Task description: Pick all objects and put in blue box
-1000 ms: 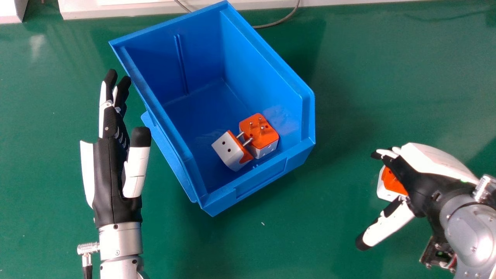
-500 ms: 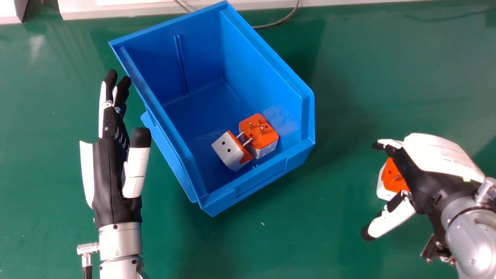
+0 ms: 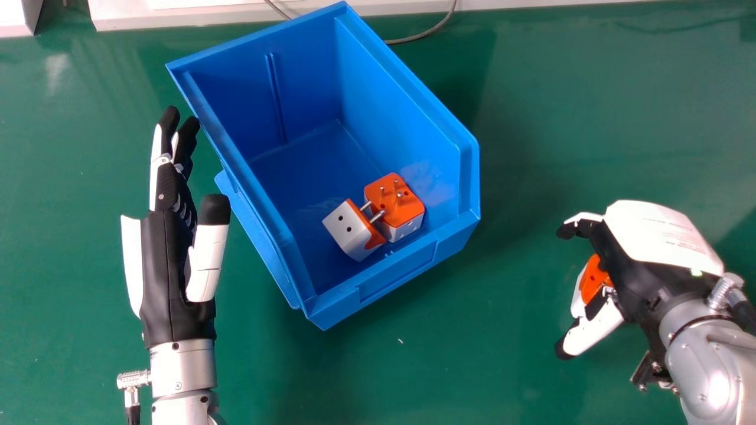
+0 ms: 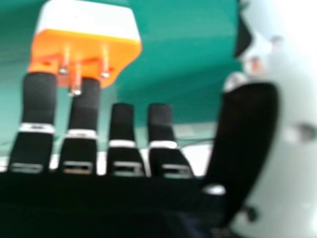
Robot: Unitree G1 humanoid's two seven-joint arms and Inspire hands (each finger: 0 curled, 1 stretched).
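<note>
An orange and white plug adapter (image 3: 592, 282) is on the green table at the right, partly hidden under my right hand (image 3: 635, 268). My right hand is open, its thumb at the adapter's near side. In the right hand view the adapter (image 4: 84, 49) has its pins toward my right hand (image 4: 121, 131), close to two of the straight fingertips; contact is unclear. The blue box (image 3: 269, 221) holds two similar adapters, one with pins up (image 3: 396, 203) and one lying on its side (image 3: 353, 230). Left of the box, my left hand (image 3: 174, 271) is open.
The box stands tilted at the middle, its lower front wall toward the space between the hands. A grey cable (image 3: 422, 36) runs behind it, along a white edge (image 3: 201, 16) at the table's back. Green table (image 3: 520, 177) lies between box and right hand.
My right hand has turned and moved slightly, first right, then back left, with its thumb closer to the adapter. The adapter is more covered and slightly tilted. My left hand has stayed still.
</note>
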